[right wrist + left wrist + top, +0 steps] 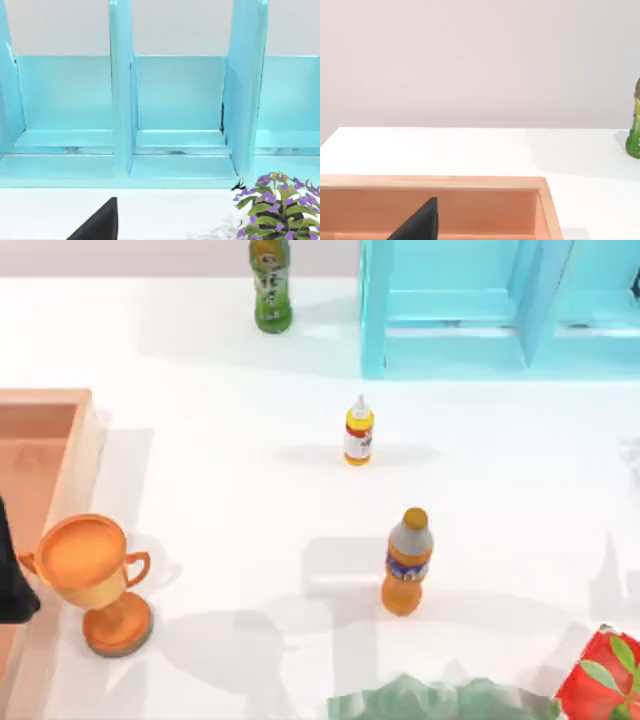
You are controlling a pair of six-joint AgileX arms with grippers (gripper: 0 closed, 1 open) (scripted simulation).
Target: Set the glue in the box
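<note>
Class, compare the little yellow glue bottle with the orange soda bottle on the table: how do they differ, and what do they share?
The glue is shorter and slimmer; the orange soda bottle is taller and fatter. The glue has a white pointed nozzle, the soda bottle a flat orange cap. The glue's label is red and white, the soda bottle's grey and blue. Both stand upright on the white table, apart from each other.

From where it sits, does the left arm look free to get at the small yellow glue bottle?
Probably yes. The small yellow glue bottle stands upright alone mid-table; bare white table lies between it and the left arm at the light-brown wooden box. The orange trophy sits aside.
</note>
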